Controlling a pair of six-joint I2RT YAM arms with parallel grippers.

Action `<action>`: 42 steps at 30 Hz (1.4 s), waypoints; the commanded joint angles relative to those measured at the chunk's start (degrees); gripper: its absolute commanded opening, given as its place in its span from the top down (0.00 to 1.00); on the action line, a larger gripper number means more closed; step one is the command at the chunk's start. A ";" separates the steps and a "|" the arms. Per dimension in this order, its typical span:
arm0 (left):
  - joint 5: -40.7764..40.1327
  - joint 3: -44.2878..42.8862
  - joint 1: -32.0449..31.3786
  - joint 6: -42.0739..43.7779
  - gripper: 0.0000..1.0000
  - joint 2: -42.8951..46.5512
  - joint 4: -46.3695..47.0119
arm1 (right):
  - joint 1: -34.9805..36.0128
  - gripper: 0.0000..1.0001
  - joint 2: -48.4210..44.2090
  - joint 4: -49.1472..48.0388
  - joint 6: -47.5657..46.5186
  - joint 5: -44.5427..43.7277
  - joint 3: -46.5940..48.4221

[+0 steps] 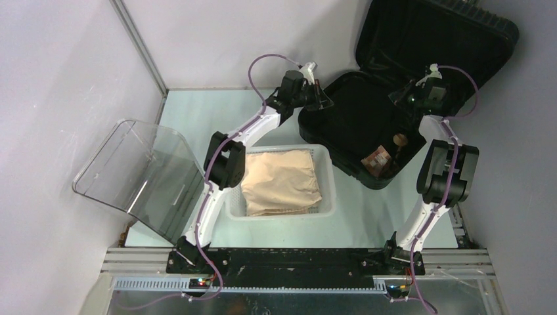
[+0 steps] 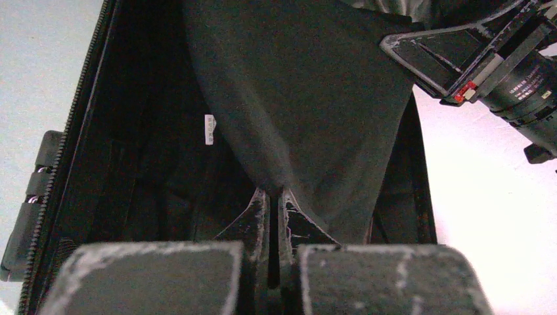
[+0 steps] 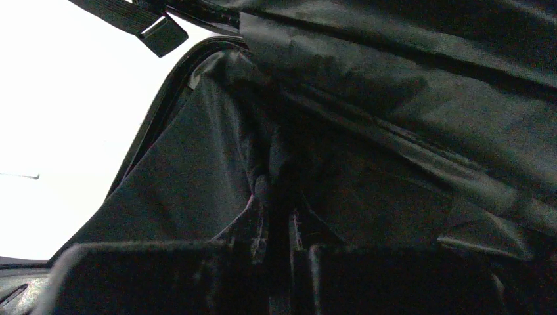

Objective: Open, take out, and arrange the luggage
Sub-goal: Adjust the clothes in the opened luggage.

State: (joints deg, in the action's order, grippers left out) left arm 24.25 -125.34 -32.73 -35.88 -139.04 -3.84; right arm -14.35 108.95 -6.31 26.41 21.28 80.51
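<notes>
The luggage [image 1: 439, 31] is a big black hard-shell suitcase lying open at the back right, its ribbed lid standing against the wall. My left gripper [image 1: 320, 100] hangs over the left edge of the base [image 2: 71, 147]. My right gripper [image 1: 408, 98] hangs over the right edge of the base, near the hinge. A black garment [image 2: 302, 98] is stretched between them above the open case. The left gripper [image 2: 274, 191] is shut on one corner of it. The right gripper [image 3: 279, 203] is shut on dark fabric [image 3: 190, 170] at the other end, and it shows again in the left wrist view [image 2: 460, 59].
A white perforated basket [image 1: 327, 172] holding a folded beige cloth [image 1: 281, 182] stands in front of the suitcase, between the arms. A clear curved plastic cover [image 1: 138, 172] stands at the left. Small brown items [image 1: 378, 161] lie in the near corner of the case.
</notes>
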 commanded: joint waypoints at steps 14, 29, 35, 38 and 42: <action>-0.97 -0.08 -0.10 -3.76 0.99 -4.10 5.06 | -3.89 1.00 -6.57 -3.14 0.59 -5.72 -7.09; -11.29 -0.64 -2.04 2.48 0.22 1.09 -8.70 | -5.67 1.00 -8.81 -3.05 2.79 -12.95 -13.01; -15.30 0.94 -3.42 -0.67 0.16 3.45 -14.23 | -6.48 1.00 -9.55 -1.58 3.60 -14.97 -14.18; -15.61 3.10 -3.71 -5.86 0.15 4.70 -12.68 | -6.68 1.00 -9.97 -1.39 3.70 -15.17 -14.54; -14.85 6.79 -3.81 -16.03 0.16 5.19 -7.76 | -6.91 1.00 -10.29 -1.33 3.93 -14.91 -14.69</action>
State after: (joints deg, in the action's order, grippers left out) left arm 10.66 -120.95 -36.73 -41.80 -138.10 -15.51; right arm -19.88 102.19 -6.70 30.20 9.37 65.78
